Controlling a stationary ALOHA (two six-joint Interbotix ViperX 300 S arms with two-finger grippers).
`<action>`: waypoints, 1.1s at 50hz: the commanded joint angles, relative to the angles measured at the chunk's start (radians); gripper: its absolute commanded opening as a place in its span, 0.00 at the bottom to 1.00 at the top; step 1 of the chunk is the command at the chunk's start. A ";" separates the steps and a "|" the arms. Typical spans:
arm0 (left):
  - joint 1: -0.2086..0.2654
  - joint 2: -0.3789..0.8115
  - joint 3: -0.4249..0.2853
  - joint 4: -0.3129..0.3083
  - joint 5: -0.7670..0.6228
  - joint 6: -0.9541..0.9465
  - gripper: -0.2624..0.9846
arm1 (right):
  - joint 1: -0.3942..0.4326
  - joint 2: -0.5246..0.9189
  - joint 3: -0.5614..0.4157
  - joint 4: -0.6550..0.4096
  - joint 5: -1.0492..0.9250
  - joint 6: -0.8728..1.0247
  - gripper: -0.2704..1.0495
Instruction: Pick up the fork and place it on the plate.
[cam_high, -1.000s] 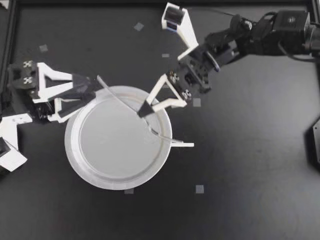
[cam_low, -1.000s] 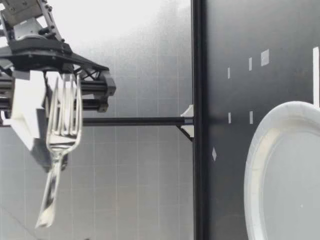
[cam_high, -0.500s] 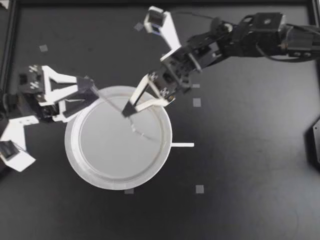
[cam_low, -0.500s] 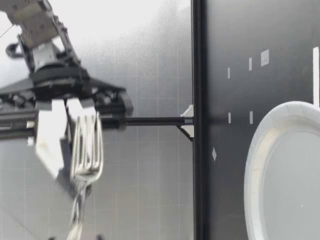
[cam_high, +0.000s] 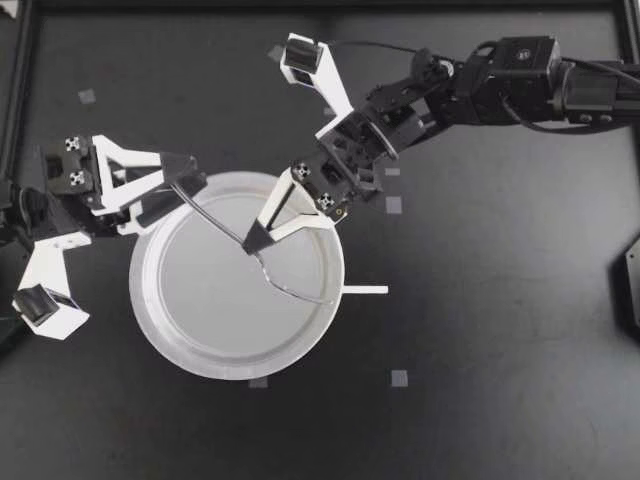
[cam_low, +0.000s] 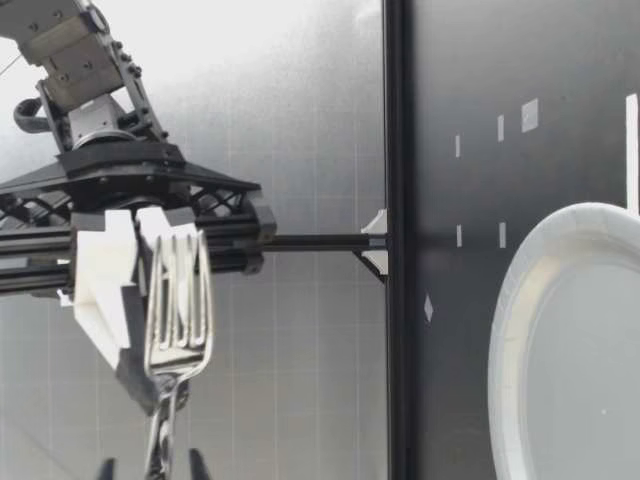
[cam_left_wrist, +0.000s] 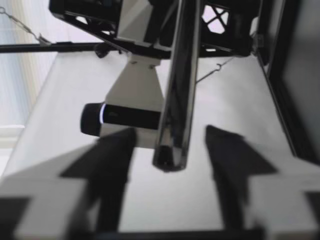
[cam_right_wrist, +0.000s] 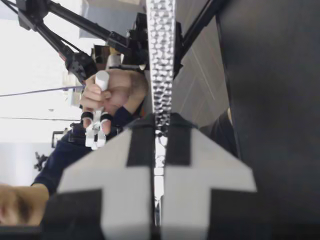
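Over the plate, seen from above, you have the right gripper clamped on the fork. The left gripper is spread wide around the handle's end. From table height you see the fork held well above the table, with the plate far below it. Your left wrist camera shows the handle's end between the fingers, touching neither. Your right wrist camera shows both fingers pressed onto the textured handle, with a person's hand in the background. Two risks, as I judge it. If you let go from this height, the fork may bounce off or shove the light plate. If you swing either arm sideways, the left fingers could knock the handle and twist it in your grip. The fork's long axis lies roughly level, slanting across the plate. Its tines point toward the right arm's side and its handle toward the left gripper.
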 joint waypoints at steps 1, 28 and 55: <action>0.002 -0.012 0.000 -0.002 0.000 -0.005 0.39 | 0.003 -0.017 -0.009 0.005 0.003 -0.003 0.13; 0.002 -0.014 0.012 -0.057 0.029 -0.155 0.18 | 0.003 -0.005 -0.051 -0.002 -0.031 -0.020 0.24; -0.097 -0.015 0.020 -0.092 0.207 -0.374 0.17 | -0.064 -0.031 -0.123 -0.077 -0.077 -0.098 0.77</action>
